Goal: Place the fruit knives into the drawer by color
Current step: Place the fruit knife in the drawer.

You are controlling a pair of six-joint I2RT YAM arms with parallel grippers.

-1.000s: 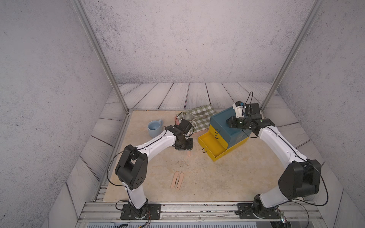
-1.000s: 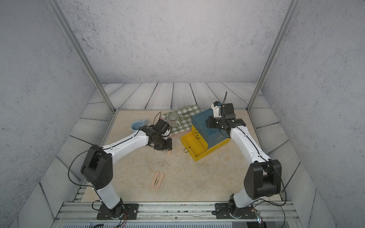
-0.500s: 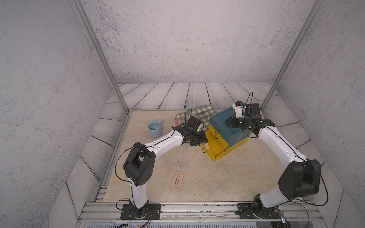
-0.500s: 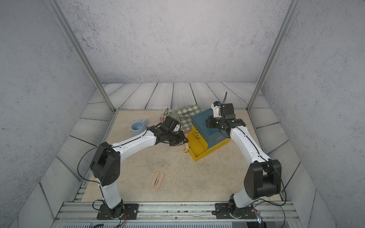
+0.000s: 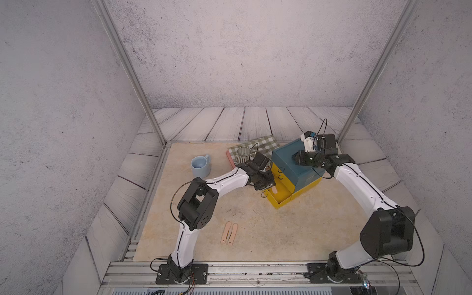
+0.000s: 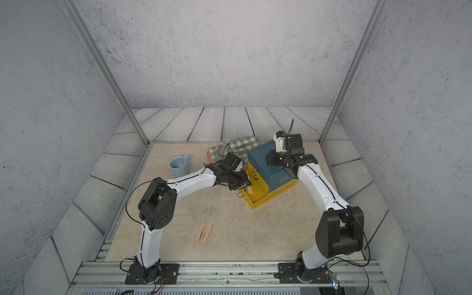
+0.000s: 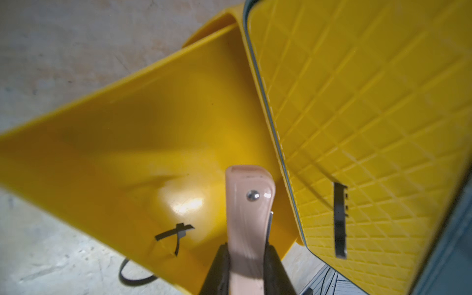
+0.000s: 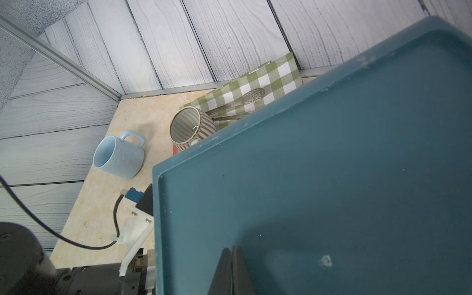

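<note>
Tabletop: beige stone-look tabletop (image 5: 319, 229); clock directions are read from its middle in the top views, with 12 o'clock at the back wall.
Chest: small boxy plastic three-drawer chest (image 5: 286, 158) (image 6: 260, 163) with a teal-blue top, standing cornerwise at 1 o'clock.
Cloth: green-and-white checked cloth (image 5: 265, 144) over a pink tray (image 5: 230, 158), at 12 o'clock, just left of the chest.
Bottom drawer: yellow plastic bottom drawer (image 5: 281, 201) (image 7: 127, 122), pulled out toward 7 o'clock; the drawers above it are shut.
Mug: pale blue ceramic mug (image 5: 200, 166), upright at 10 o'clock.
Cup: ribbed grey-green cup (image 5: 242, 154), on the cloth's 8 o'clock corner.
Left gripper: black left gripper (image 5: 270, 186) (image 7: 246, 252), over the open drawer, jaws clenched on a knife.
Right gripper: black right gripper (image 5: 294, 158) (image 8: 232, 252), jaws pressed together with nothing between them, tips at the chest's teal top.
Held knife: peach-pink folded held knife (image 7: 249, 204) (image 5: 275, 190), its rivet end sticking out past the fingertips, inside the drawer's walls; contact with the floor cannot be told.
Loose knives: two peach-pink folded loose knives (image 5: 226, 233) (image 6: 207, 233), side by side on the tabletop at 7 o'clock, well apart from the chest.
</note>
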